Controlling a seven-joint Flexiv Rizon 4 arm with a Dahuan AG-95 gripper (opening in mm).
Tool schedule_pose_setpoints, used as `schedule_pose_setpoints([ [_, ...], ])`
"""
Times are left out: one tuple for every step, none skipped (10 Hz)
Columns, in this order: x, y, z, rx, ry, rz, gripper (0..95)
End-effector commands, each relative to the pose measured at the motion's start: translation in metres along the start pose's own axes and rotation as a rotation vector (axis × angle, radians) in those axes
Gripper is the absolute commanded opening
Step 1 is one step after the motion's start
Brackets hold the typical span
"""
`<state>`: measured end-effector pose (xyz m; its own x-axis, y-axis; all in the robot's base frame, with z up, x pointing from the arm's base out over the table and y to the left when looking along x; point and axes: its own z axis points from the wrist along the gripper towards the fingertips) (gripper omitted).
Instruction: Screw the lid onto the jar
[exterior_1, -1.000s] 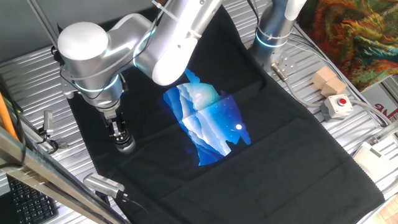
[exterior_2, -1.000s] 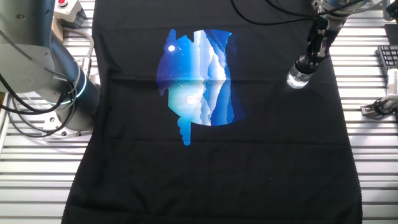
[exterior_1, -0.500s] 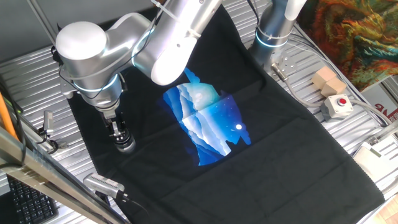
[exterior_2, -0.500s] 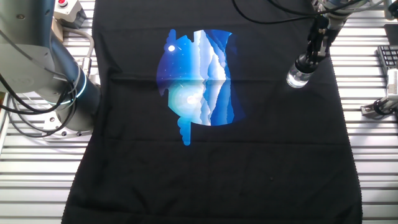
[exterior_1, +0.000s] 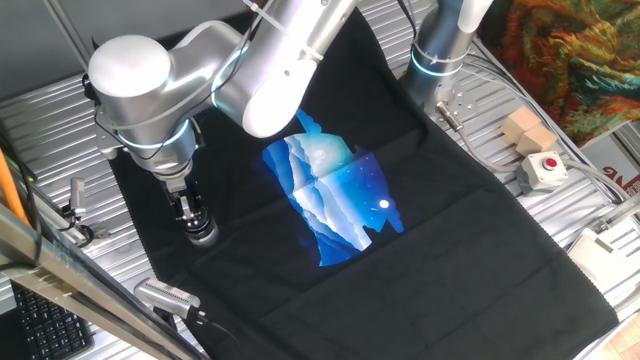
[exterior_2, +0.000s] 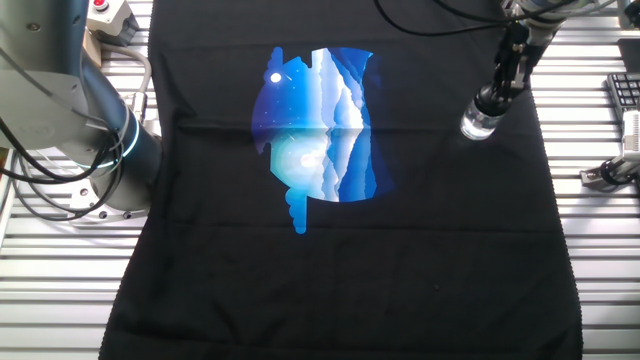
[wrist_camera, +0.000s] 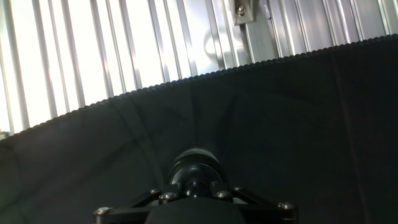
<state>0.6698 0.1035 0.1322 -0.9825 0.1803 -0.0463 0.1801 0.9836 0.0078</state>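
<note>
Jar (exterior_2: 479, 124) position: standing on the black cloth (exterior_2: 420, 260) near its edge, close to the slatted metal table (exterior_2: 600, 250). My gripper (exterior_1: 193, 214) hangs directly above it, pointing straight down. In one fixed view the lower end of the fingers meets the top of the jar (exterior_1: 203, 234), and the dark lid (exterior_2: 491, 101) appears to sit between the fingers and the glass. In the hand view the lid (wrist_camera: 194, 168) shows as a dark round form just past my fingers.

Gripper state: the fingers stand close together about the lid. I judge that they grip it, but the contact surfaces are not visible, so I cannot tell this for certain.

Fault conditions, as judgements:

1. Cross-threading. If the lid sits tilted on the jar mouth, rotation will jam it and not seat it. The pictures do not show whether it is level.
2. Jar co-rotation. Nothing holds the jar. On cloth it may turn with the lid, so the thread never tightens.
3. Slip. The lid is small and dark; a weak grip lets my fingers turn around it.
4. Displacement. Sideways force while turning could tip the jar or push it toward the cloth edge.
</note>
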Motion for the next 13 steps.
schedule_pose_setpoints([
  [0.0002, 0.0009, -0.0006, 0.001, 0.0, -0.004, 0.0],
  [0.0004, 0.0016, -0.0005, 0.002, -0.001, -0.004, 0.0],
  [0.0008, 0.0026, -0.0002, 0.004, -0.002, -0.002, 0.0],
  [0.0011, 0.0033, -0.0001, 0.006, -0.002, -0.002, 0.0],
  [0.0012, 0.0036, 0.0, 0.007, -0.004, -0.003, 0.0],
  [0.0014, 0.0039, -0.0002, 0.004, -0.004, -0.012, 0.0],
  [0.0014, 0.004, -0.0003, 0.003, -0.004, -0.017, 0.0],
  [0.0015, 0.0043, -0.0005, 0.002, -0.007, -0.027, 0.0],
  [0.0016, 0.0044, -0.0005, 0.001, -0.007, -0.027, 0.0],
  [0.0018, 0.005, -0.0004, 0.001, -0.01, -0.035, 0.0],
  [0.002, 0.0053, -0.0003, 0.001, -0.01, -0.055, 0.0],
  [0.0022, 0.0058, -0.0001, 0.008, -0.012, -0.095, 0.0],
  [0.0022, 0.0061, -0.0002, 0.009, -0.013, -0.107, 0.0],
])
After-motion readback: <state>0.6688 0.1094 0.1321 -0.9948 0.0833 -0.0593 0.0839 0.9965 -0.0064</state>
